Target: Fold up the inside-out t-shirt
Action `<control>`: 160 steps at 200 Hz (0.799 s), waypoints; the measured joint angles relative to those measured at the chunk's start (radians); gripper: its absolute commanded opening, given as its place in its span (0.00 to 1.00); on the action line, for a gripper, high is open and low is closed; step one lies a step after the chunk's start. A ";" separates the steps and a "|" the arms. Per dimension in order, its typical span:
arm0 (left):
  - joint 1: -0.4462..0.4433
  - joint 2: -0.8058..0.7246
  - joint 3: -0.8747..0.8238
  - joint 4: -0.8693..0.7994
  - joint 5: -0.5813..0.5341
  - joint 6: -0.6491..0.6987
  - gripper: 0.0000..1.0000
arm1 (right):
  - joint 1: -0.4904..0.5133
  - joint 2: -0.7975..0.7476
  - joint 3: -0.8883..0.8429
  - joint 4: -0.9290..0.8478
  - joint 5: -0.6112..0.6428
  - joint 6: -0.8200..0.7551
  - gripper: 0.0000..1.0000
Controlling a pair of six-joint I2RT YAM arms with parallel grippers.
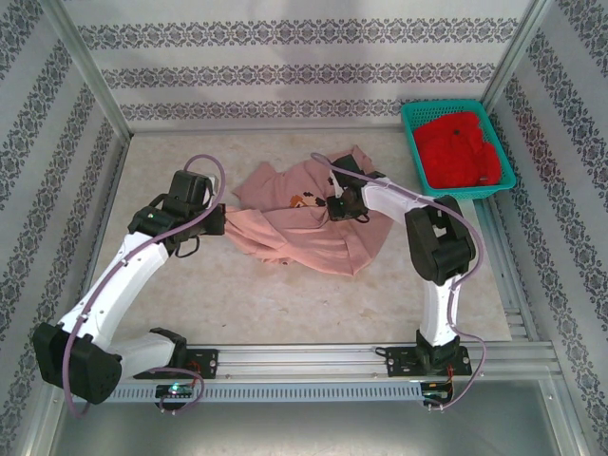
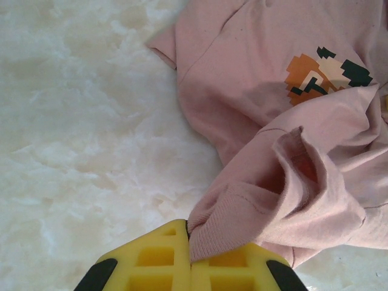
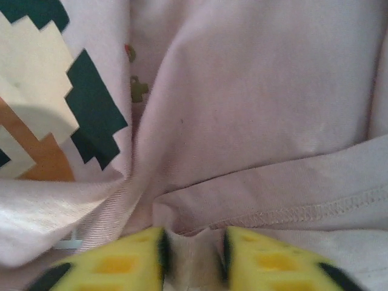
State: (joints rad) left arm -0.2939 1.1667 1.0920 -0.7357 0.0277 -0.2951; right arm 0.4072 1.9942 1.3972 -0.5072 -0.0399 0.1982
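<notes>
The inside-out t-shirt (image 1: 304, 228), salmon pink with an orange, green and cream print (image 1: 302, 200), lies crumpled in the middle of the table. At the shirt's left edge, my left gripper (image 1: 220, 220) is shut on a ribbed hem; in the left wrist view that hem (image 2: 242, 218) runs straight into the closed yellow jaws (image 2: 191, 242). My right gripper (image 1: 328, 204) is down on the shirt's upper middle, beside the print. The right wrist view has a fold of pink cloth (image 3: 260, 109) between its yellow fingers (image 3: 193, 254), next to a stitched seam.
A teal basket (image 1: 414, 142) holding a bright red garment (image 1: 461, 152) stands at the back right corner. Patterned walls close in the table on three sides. Bare pale tabletop (image 1: 237, 294) lies in front of the shirt.
</notes>
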 measured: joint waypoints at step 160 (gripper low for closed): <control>0.317 -0.059 0.001 -0.045 0.173 0.006 0.00 | -0.357 -0.843 -0.741 0.068 -0.157 0.231 0.13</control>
State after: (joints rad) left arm 0.0227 1.1080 1.0931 -0.7803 0.2005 -0.2886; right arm 0.0505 1.1511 0.6559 -0.4397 -0.1970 0.4290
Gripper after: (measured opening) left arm 0.053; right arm 0.067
